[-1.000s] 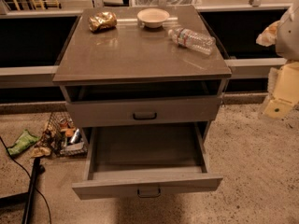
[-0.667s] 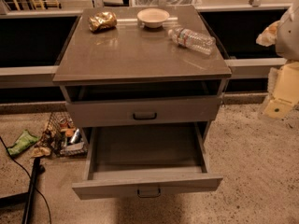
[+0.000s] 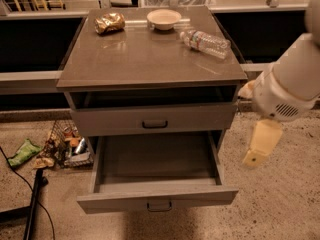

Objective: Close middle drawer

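The middle drawer (image 3: 156, 196) is pulled far out of the grey cabinet (image 3: 150, 64). Its inside is empty, and its flat front with a small dark pull faces me low in the view. The uppermost drawer (image 3: 154, 120) sits above it, with a dark gap under the cabinet top. The lowest drawer is hidden beneath the open one. My gripper (image 3: 256, 154) hangs from the white arm (image 3: 287, 91) to the right of the cabinet. It is level with the open drawer's right side and apart from it.
On the cabinet top lie a crumpled brown bag (image 3: 109, 22), a white bowl (image 3: 164, 19) and a plastic bottle on its side (image 3: 205, 41). A wire basket of litter (image 3: 67, 146) stands on the floor at the left. A black cable and pole (image 3: 34, 204) lie beside it.
My arm has moved left and down, so the gripper is nearer the open drawer's right side. The drawer is as far out as before.
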Robot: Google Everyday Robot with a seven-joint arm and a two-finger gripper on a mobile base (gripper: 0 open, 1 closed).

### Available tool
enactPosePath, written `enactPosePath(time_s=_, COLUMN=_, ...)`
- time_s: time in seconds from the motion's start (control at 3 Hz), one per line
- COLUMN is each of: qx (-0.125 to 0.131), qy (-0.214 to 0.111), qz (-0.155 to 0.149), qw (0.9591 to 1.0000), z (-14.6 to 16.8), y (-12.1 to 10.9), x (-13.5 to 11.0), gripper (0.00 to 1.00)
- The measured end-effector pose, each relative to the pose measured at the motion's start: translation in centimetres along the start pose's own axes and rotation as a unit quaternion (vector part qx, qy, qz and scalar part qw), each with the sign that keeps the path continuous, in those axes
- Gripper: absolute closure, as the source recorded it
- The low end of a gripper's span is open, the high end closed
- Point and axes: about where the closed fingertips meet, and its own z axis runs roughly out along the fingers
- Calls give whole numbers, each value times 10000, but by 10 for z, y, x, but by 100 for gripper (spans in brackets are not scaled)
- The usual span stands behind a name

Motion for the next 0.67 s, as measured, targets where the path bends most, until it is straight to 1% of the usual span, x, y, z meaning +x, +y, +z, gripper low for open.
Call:
enactPosePath(time_s=0.33, qx=-482, qy=-297, qz=83, qw=9984, z=72, y=31, x=-3, gripper=0)
enactPosePath(time_s=0.67, qx=-993, qy=-669, qz=363, qw=9921, z=153, y=62, x=-9, gripper=0)
